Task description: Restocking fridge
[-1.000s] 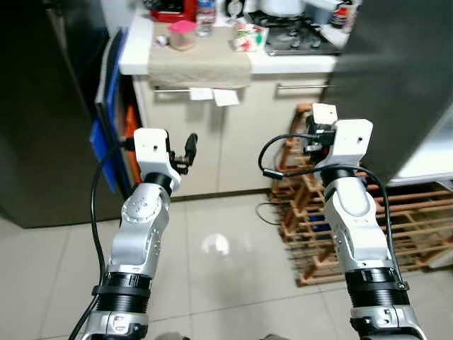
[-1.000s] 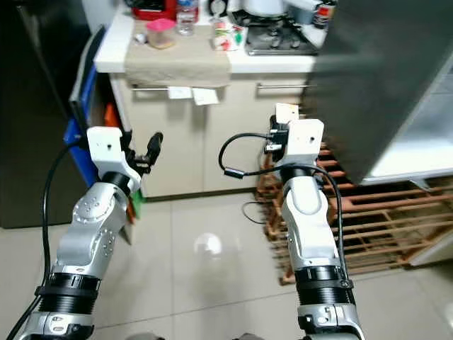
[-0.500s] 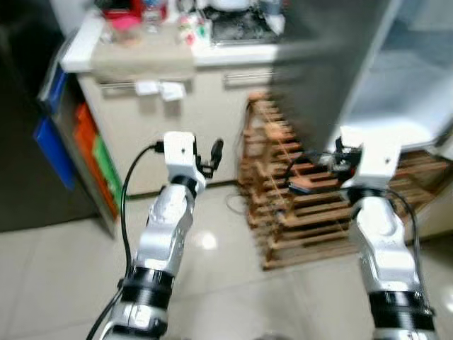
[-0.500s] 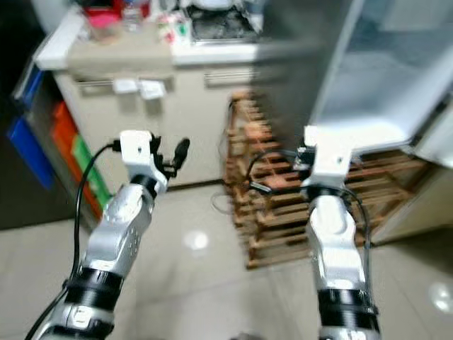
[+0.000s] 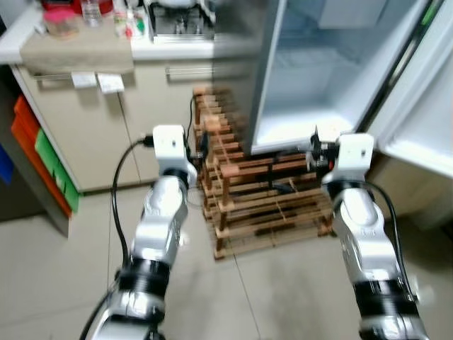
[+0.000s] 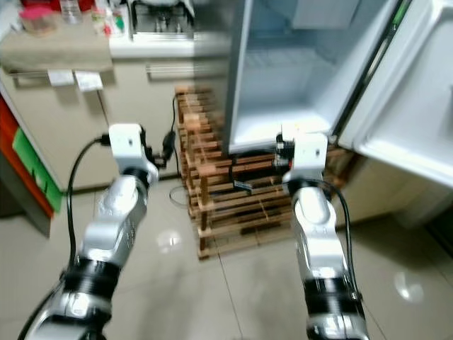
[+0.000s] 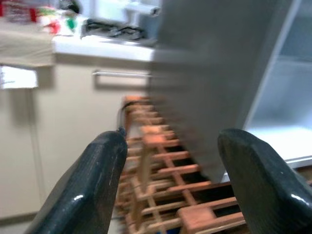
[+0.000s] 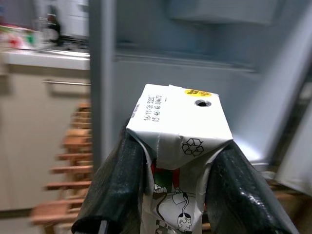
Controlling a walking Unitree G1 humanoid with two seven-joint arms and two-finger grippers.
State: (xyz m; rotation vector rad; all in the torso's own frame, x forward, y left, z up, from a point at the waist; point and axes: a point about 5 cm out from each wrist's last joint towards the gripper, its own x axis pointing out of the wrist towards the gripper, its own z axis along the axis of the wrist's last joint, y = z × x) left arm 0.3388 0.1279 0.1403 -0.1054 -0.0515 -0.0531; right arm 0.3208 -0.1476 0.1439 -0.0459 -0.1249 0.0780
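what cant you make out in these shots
- Carton: the lower part is covered by the right tool's fingers and cut off by the right wrist view's edge, so the product name can't be read.
- Items on the counter: blurred and small in the eye views.
- Fridge upper shelves: cut off by the top edge.
- Wooden rack: motion blurred.

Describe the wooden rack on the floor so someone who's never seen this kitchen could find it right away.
Start at the open fridge with its pale interior. On the tiled floor just below and in front of it, beside the beige counter cabinet, stands the wooden rack. It is the only thing there built of open reddish-brown slats, stacked in tiers.
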